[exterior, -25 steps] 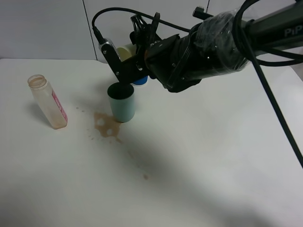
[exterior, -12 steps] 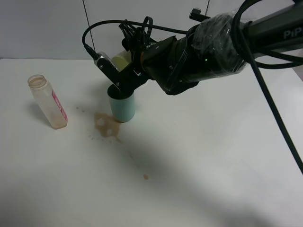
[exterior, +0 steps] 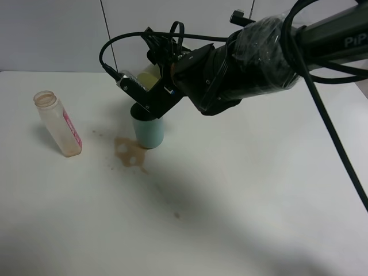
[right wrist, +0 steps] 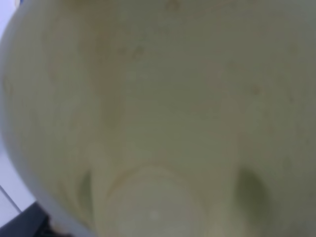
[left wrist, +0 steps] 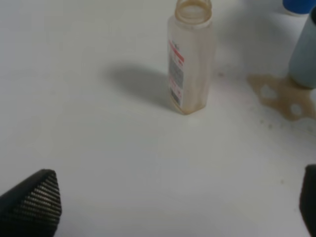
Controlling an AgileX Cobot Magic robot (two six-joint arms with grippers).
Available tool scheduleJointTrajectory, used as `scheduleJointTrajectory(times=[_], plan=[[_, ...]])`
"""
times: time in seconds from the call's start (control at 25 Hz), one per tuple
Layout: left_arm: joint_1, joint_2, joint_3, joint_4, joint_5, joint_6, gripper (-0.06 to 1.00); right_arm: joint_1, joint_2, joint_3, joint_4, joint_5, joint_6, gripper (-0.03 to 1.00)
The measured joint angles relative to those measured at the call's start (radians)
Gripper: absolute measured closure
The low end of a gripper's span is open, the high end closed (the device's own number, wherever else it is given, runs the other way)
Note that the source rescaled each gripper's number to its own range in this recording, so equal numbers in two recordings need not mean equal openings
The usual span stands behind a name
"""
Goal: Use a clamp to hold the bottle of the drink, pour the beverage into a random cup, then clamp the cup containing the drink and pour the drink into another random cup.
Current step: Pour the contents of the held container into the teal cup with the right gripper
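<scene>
Right gripper (exterior: 150, 92) clamped smooth pale yellow-green tumbler (exterior: 148, 75), tipped over matte teal cup (exterior: 148, 127); left gripper (left wrist: 173, 207) gaped empty near squarish clear bottle (left wrist: 190, 57).

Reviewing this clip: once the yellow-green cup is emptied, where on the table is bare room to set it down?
Bare table spreads right of the teal cup and across the near side, apart from one small brown spot. Crowded: between the bottle and teal cup lies the spilled puddle; the right gripper, holding the yellow-green cup, hangs over the teal cup.
</scene>
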Motion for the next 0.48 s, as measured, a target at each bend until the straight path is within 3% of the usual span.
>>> scheduleJointTrajectory(times=[0.16,0.28,0.48], plan=[[0.0,0.0,0.0,0.0,0.0,0.0,0.02,0.0,0.0,0.0,0.0,0.001,0.077,0.97],[0.0,0.0,0.0,0.0,0.0,0.0,0.02,0.0,0.0,0.0,0.0,0.001,0.28,0.97],[0.0,0.0,0.0,0.0,0.0,0.0,0.02,0.0,-0.003,0.0,0.001,0.001,0.726,0.97]])
